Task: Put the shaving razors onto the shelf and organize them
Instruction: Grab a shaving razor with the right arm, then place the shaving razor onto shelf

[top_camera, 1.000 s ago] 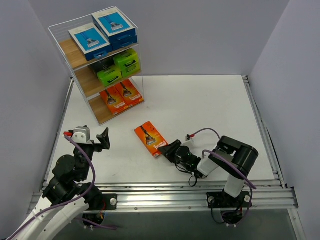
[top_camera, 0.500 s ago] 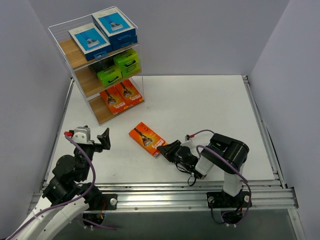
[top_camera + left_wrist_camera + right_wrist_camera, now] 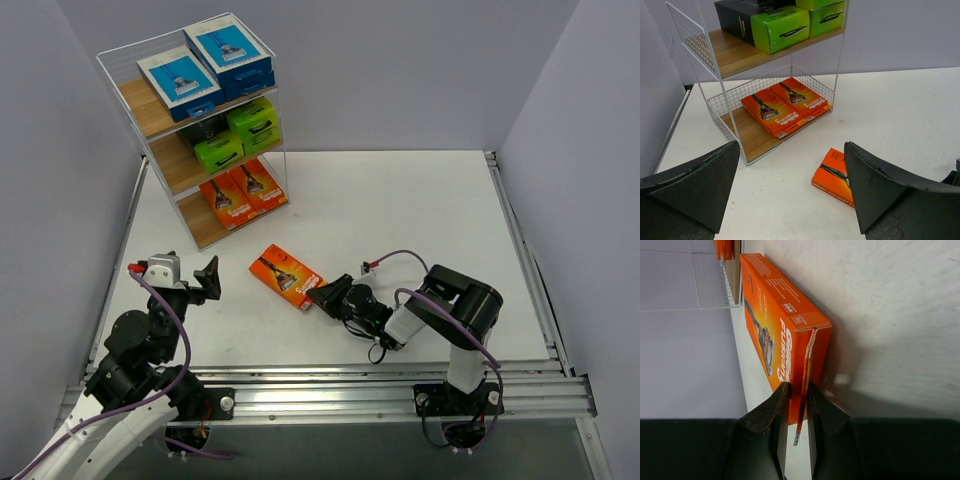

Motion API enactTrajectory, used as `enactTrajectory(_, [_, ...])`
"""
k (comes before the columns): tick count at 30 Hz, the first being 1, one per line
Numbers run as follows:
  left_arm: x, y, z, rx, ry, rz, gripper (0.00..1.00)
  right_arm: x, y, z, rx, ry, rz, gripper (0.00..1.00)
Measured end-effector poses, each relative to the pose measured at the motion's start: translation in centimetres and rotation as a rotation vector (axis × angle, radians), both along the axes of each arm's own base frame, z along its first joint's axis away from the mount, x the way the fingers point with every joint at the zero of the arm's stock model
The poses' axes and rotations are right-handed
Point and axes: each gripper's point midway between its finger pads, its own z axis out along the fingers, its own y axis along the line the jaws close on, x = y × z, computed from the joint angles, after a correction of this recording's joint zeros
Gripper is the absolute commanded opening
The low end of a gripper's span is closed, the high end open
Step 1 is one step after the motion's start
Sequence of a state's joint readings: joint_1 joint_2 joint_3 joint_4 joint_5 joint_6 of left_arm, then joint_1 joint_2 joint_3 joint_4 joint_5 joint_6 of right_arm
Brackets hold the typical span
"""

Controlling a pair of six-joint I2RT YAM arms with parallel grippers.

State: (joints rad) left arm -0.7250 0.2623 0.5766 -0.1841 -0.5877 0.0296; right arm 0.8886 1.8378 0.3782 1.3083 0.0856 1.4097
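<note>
A loose orange razor pack (image 3: 285, 276) lies flat on the white table in front of the shelf (image 3: 150, 112). It also shows in the left wrist view (image 3: 834, 175) and the right wrist view (image 3: 771, 315). My right gripper (image 3: 322, 296) lies low at the pack's near right end; its narrow jaws (image 3: 796, 396) are closed around the pack's thin end flap. My left gripper (image 3: 205, 280) is open and empty, left of the pack; the left wrist view (image 3: 792, 185) shows its jaws wide apart.
The shelf holds two blue-and-white packs (image 3: 205, 62) on top, black-and-green packs (image 3: 235, 135) in the middle and two orange packs (image 3: 243, 193) on the bottom board (image 3: 747, 139). Grey walls stand on three sides. A metal rail (image 3: 330, 385) runs along the near edge.
My right gripper has moved left and slightly away, and the orange pack has slid left with it, toward the shelf. The left arm has not moved.
</note>
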Motion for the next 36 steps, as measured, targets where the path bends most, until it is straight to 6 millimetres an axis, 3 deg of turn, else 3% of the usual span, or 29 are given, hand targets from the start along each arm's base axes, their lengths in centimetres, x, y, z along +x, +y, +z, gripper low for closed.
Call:
enactTrajectory(12, [-0.1,0.1,0.1,-0.005,-0.006,0.000,0.94,2.2,2.6,4.1,-0.006,-0.064,0.027,0.00])
enactTrajectory(19, [-0.3,0.4,0.4,-0.015,-0.015,0.008,0.94,3.7,3.0,4.8,-0.022,-0.066,0.015,0.00])
enactTrajectory(29, [-0.4,0.5,0.5,-0.021,-0.021,0.010,0.94,9.3,5.7,9.8,0.041,-0.140,-0.026,0.00])
enactTrajectory(36, [-0.7,0.8,0.8,-0.033,-0.035,0.011,0.94,13.7,8.3,10.3,0.044,-0.145,-0.032,0.00])
